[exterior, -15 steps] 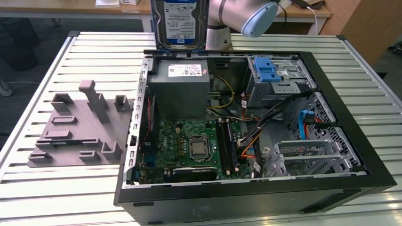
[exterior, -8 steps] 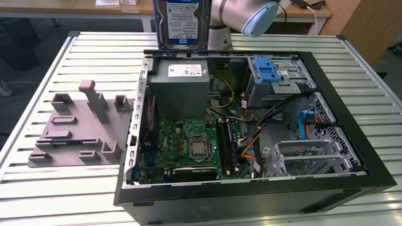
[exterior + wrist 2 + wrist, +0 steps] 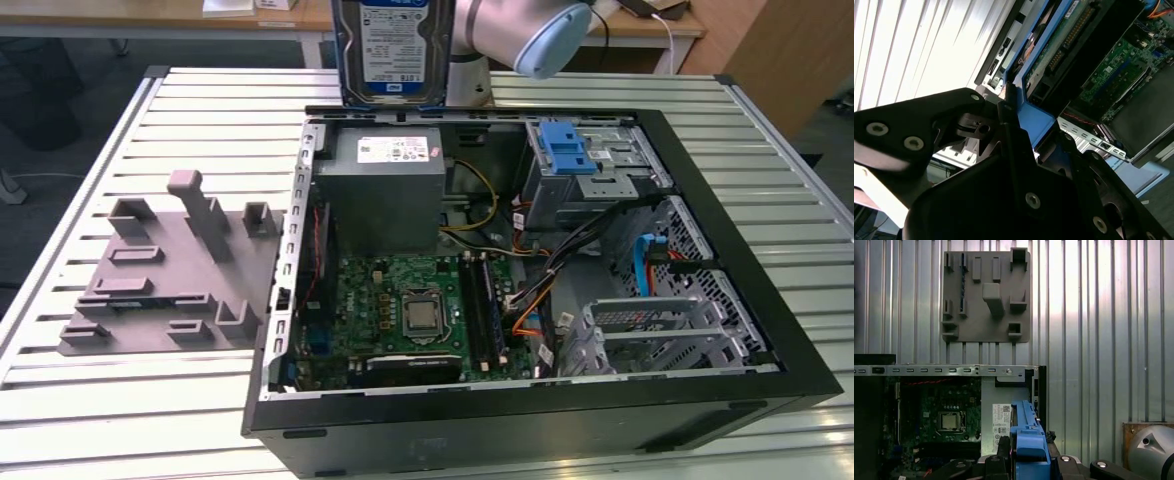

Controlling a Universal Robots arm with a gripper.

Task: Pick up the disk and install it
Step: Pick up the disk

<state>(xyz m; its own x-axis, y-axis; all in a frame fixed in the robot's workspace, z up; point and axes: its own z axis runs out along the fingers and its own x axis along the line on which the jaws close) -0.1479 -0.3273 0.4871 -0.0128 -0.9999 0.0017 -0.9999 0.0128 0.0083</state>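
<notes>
The disk (image 3: 387, 45) hangs upright at the top of the exterior view, its blue-and-white label facing the camera, above the far wall of the open computer case (image 3: 747, 300). In both wrist views my gripper (image 3: 1029, 461) (image 3: 1021, 112) is shut on the disk's blue carrier rail. Black fingers (image 3: 996, 465) sit on either side of the blue edge of the disk (image 3: 1029, 432). The second wrist view shows the disk (image 3: 1054, 50) edge-on with its circuit-board side and connector. The metal drive cage with a blue latch (image 3: 571, 150) sits inside the case to the exterior view's right of the disk.
Inside the case are a grey power supply box (image 3: 387, 185), the green motherboard (image 3: 414, 305), loose cables (image 3: 521, 290) and an empty metal bay (image 3: 661, 325). A grey fixture plate (image 3: 167, 270) (image 3: 986, 295) with raised blocks lies on the slatted table (image 3: 134, 400). The arm's joint (image 3: 534, 30) stands beside the disk.
</notes>
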